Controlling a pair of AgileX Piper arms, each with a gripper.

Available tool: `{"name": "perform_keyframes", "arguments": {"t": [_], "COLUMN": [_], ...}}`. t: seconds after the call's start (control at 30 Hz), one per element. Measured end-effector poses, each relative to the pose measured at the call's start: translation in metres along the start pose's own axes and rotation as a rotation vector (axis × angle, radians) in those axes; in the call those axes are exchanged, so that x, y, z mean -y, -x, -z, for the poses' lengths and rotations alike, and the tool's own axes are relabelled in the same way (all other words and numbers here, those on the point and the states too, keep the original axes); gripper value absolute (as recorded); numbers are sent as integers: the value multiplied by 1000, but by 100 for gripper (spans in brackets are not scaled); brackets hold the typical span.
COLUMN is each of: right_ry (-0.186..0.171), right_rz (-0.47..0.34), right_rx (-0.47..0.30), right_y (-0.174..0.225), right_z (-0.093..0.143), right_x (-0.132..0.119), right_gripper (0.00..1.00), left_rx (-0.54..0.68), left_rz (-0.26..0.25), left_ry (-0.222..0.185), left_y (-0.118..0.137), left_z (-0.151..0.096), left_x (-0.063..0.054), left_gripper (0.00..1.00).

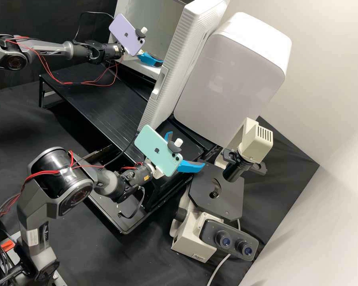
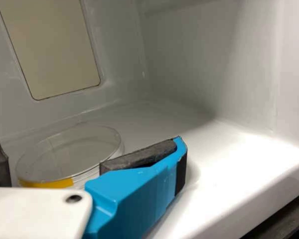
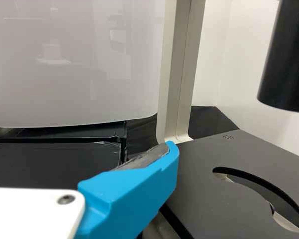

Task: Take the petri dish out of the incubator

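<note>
The petri dish (image 2: 70,152), clear with a yellow band at its base, lies on the white floor of the incubator (image 2: 229,149). My left gripper (image 2: 84,142) is inside the chamber and open, one blue finger (image 2: 139,194) on each side of the dish and close to its rim. From above, that gripper (image 1: 149,59) reaches into the incubator past its open ribbed door (image 1: 187,59). My right gripper (image 1: 181,153) hangs open and empty over the black shelf's front end, beside the microscope stage (image 1: 218,190). One of its fingers (image 3: 139,184) is in its wrist view.
A large white box (image 1: 234,75) stands beside the incubator door, above the right gripper. A microscope (image 1: 211,234) with a black stage (image 3: 239,169) and a dark condenser (image 3: 289,55) sits at the front right. The incubator rests on a black raised shelf (image 1: 99,103).
</note>
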Motion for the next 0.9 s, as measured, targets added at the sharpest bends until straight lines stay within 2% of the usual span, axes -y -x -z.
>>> {"name": "perform_keyframes", "arguments": {"t": [0.33,0.53,0.67,0.8,0.9], "right_ry": [0,0,0,0,0], "right_rz": [0,0,0,0,0], "right_rx": [0,0,0,0,0], "right_y": [0,0,0,0,0], "right_z": [0,0,0,0,0], "right_x": [0,0,0,0,0], "right_gripper": [100,100,100,100,100], "left_rx": [-5,-8,-5,2,2], "left_rz": [4,24,34,55,62], "left_ry": [-2,51,68,128,154], "left_y": [0,2,4,2,3], "left_z": [1,2,4,9,10], "left_x": [1,7,8,14,15], "left_gripper": [100,100,100,100,100]}}
